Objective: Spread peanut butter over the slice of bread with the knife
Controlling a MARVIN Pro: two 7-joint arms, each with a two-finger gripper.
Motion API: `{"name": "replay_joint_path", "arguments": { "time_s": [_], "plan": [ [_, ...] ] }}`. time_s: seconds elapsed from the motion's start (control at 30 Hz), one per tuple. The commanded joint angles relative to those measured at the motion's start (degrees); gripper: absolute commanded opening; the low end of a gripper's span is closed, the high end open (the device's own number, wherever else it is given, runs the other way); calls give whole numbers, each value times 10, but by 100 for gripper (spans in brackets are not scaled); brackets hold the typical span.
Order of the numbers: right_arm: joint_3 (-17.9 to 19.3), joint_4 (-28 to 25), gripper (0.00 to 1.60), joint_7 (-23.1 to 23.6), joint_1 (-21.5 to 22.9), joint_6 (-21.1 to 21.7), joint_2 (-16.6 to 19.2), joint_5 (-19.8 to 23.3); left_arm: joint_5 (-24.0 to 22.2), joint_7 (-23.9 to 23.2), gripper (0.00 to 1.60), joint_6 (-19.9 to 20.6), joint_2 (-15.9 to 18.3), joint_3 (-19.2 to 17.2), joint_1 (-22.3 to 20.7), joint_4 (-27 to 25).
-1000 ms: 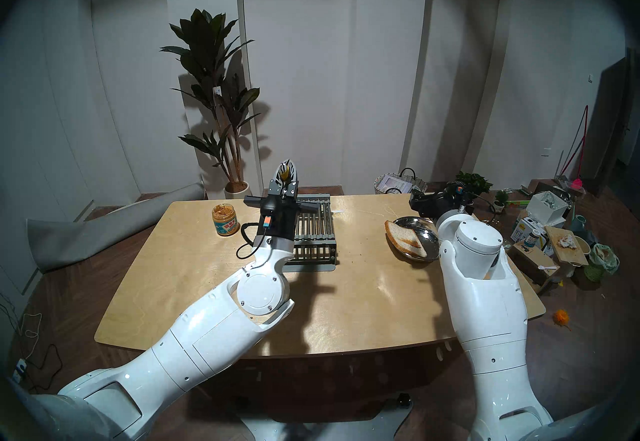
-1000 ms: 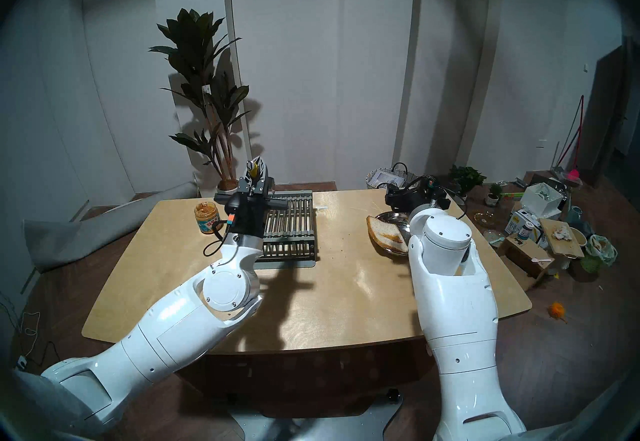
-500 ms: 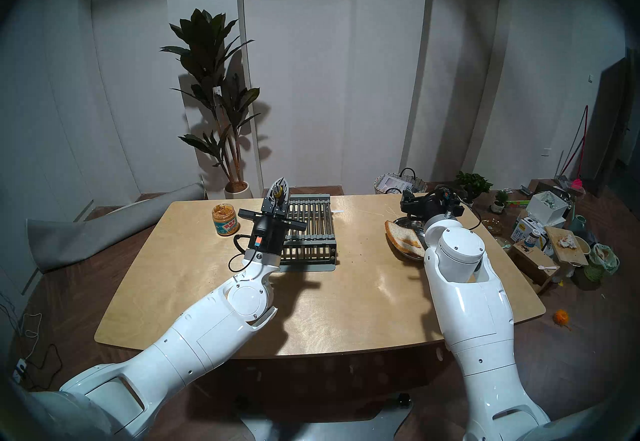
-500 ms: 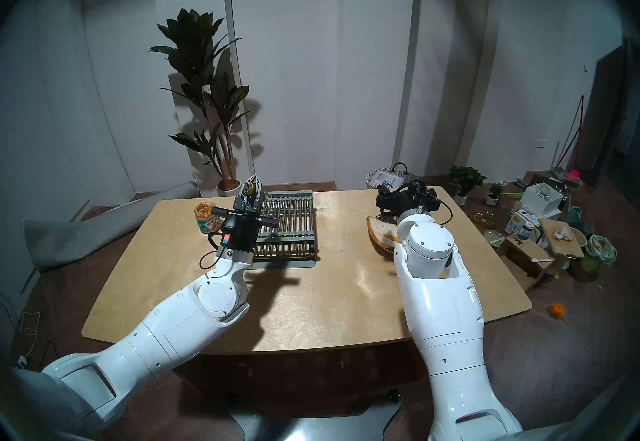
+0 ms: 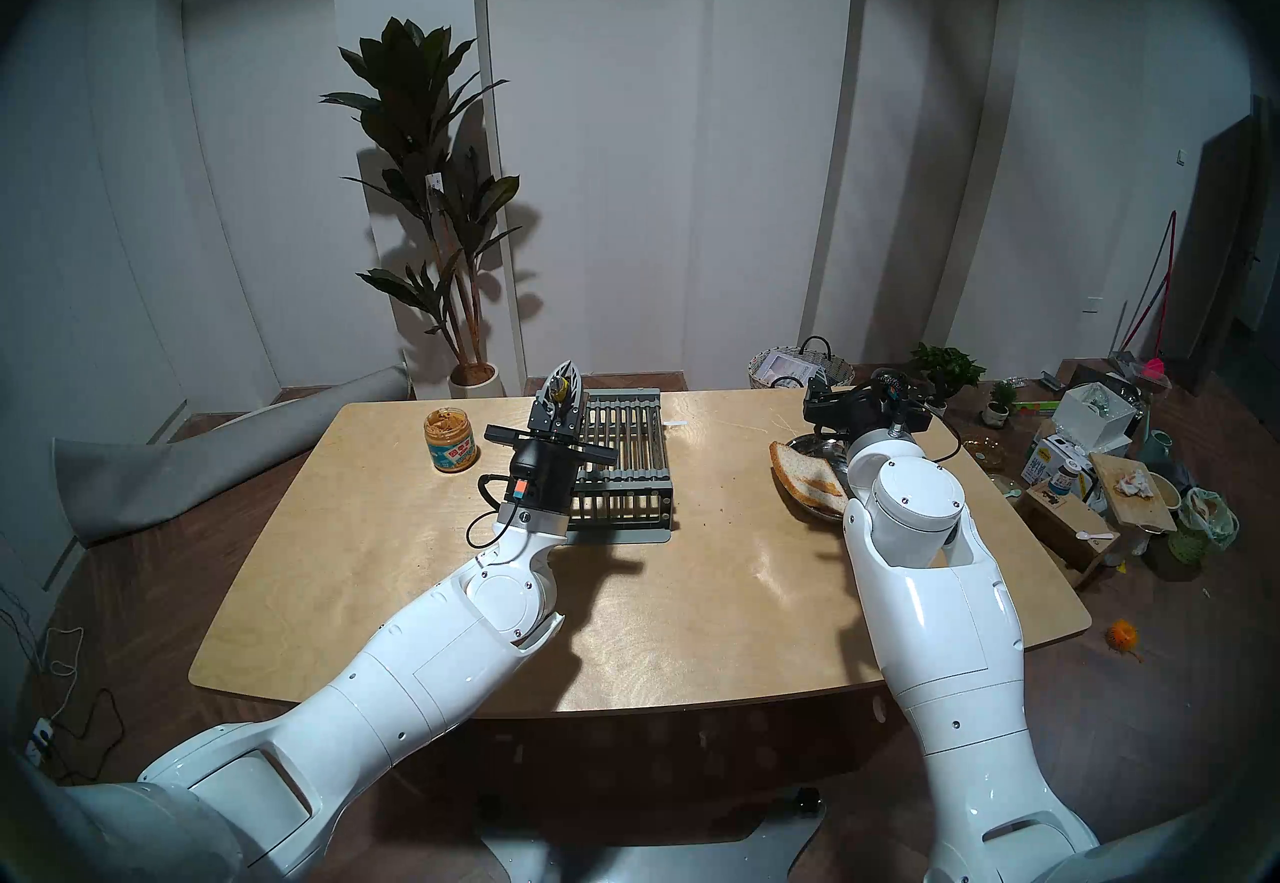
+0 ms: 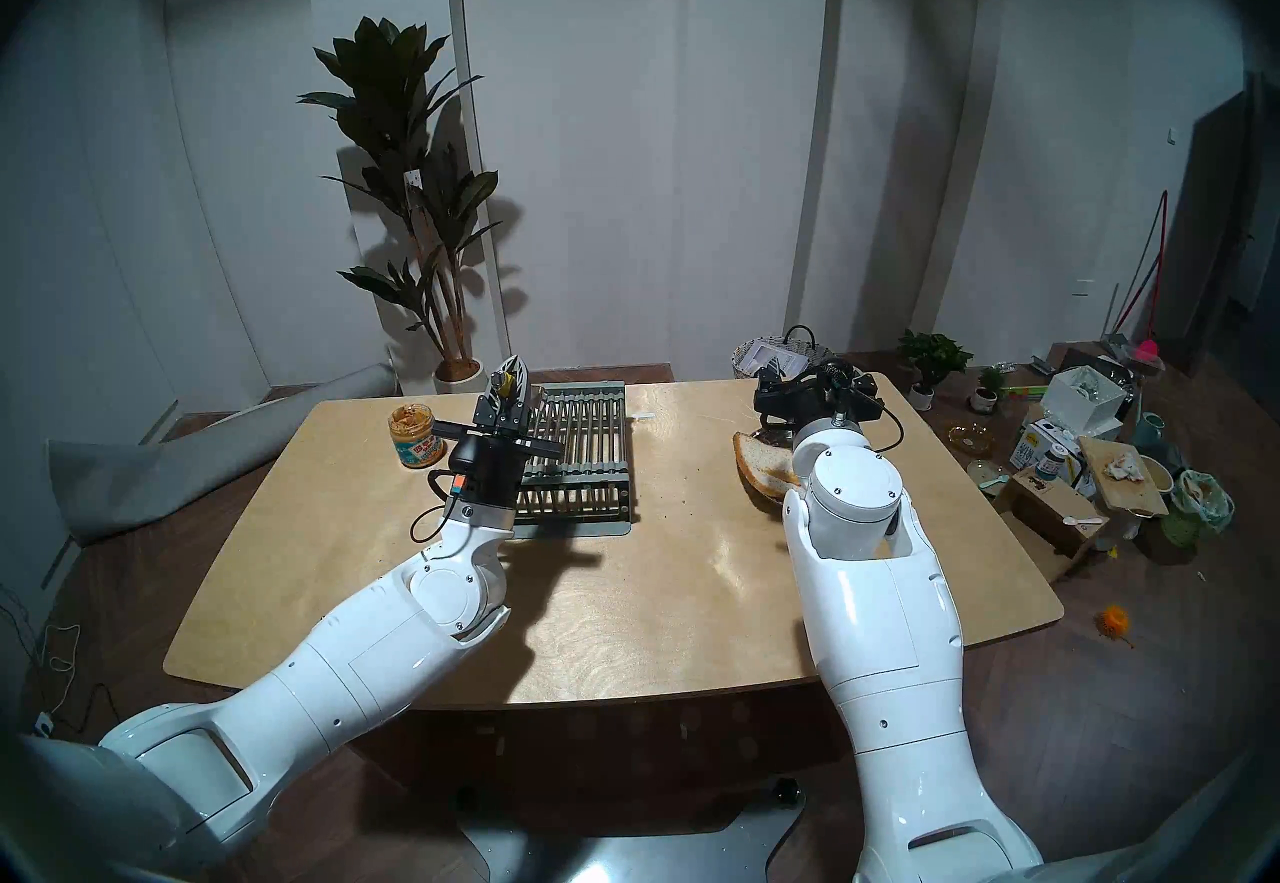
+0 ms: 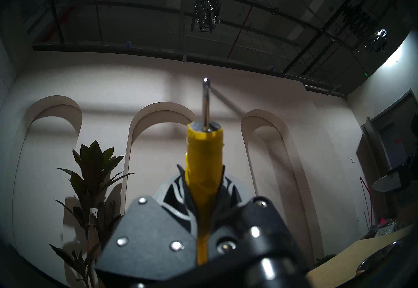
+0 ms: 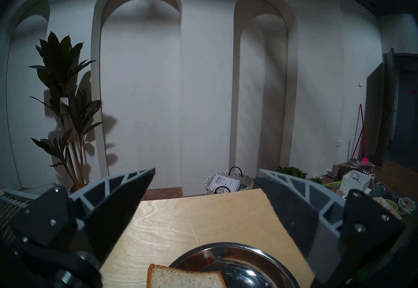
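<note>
The left hand [image 5: 560, 387] is clamped on the knife [image 7: 204, 163] by its yellow handle, metal ring end pointing up and away; the blade is hidden. The knife looks light and stiff – the taped handle is the right place to grip, though it may twist under spreading pressure. The peanut butter [image 5: 447, 423] sits in its open jar on the surface, far left. The slice of bread [image 5: 807, 474] – soft, easily torn – lies in the steel dish [image 8: 248, 258] at right, overhanging its rim. The right hand [image 8: 204, 192] hovers over it, jaws wide and empty. Since a second ago, the left hand has dropped lower, toward the jar, and the right arm has shifted left.
</note>
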Motion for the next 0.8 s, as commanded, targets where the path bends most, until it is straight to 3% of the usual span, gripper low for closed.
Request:
{"name": "replay_joint_path", "arguments": {
  "time_s": [0.0, 0.2, 0.77],
  "plan": [
    [2, -4, 160, 3, 6, -17, -4, 7, -5, -5, 0, 15, -4, 0, -11, -11],
    [1, -7, 160, 4, 5, -17, -4, 11, -6, -2, 0, 22, -10, -2, -10, 5],
    [-3, -22, 160, 2, -8, -19, -7, 20, 11, 27, 0, 59, -13, -8, 10, -10]
  ]
}}
